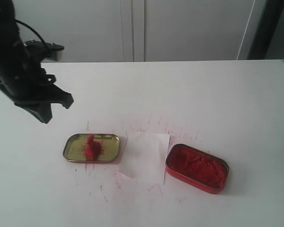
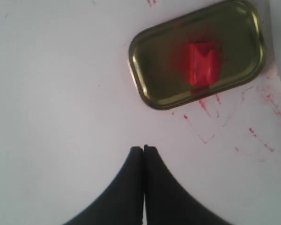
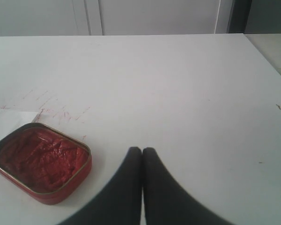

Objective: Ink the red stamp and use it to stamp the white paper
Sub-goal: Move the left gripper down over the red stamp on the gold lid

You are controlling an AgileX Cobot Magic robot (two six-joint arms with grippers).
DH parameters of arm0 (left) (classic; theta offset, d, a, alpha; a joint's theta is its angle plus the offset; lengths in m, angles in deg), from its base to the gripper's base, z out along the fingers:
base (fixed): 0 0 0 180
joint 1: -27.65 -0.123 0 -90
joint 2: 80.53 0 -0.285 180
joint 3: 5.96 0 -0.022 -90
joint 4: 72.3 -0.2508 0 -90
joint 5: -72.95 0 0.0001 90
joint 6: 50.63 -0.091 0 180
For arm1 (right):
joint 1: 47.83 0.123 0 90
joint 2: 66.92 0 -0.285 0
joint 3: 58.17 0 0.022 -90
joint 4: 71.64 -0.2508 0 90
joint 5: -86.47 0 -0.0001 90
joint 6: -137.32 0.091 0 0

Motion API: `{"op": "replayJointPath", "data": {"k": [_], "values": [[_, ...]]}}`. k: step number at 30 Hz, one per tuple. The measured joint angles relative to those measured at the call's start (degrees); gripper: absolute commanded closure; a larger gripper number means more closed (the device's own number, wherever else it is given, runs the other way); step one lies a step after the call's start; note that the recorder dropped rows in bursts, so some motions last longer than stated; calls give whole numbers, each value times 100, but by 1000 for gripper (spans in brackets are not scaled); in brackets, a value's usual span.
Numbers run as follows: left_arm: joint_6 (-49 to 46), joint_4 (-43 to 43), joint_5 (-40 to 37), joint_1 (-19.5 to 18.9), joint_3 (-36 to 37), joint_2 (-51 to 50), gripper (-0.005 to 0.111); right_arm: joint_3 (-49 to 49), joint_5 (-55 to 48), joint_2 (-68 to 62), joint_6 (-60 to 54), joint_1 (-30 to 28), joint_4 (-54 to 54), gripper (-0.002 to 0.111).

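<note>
The task seemed barely begun: the red stamp [image 1: 90,146] stood unheld in the gold tray [image 1: 110,147] at lower left, the white paper [image 1: 146,158] just right of it. The left gripper [image 2: 144,149] and right gripper [image 3: 141,151] were closed tight, empty.

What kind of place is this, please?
Probably a laboratory or office workbench: a plain white table with red ink marks, white cabinet doors behind it, and a black robot arm above it.
</note>
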Motion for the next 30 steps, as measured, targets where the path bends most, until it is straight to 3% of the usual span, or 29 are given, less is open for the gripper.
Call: {"op": "replayJointPath", "data": {"k": [7, 16, 20, 26, 30], "values": [[329, -53, 30, 506, -473, -608, 107, 0, 0, 0, 0, 0, 0, 108], [649, 115, 298, 759, -623, -1072, 106, 0, 0, 0, 0, 0, 0, 108], [664, 217, 359, 755, -623, -1072, 93, 0, 0, 0, 0, 0, 0, 108], [664, 308, 369, 755, -623, -1083, 61, 0, 0, 0, 0, 0, 0, 108], [664, 395, 379, 755, -623, -1187, 54, 0, 0, 0, 0, 0, 0, 108]]}}
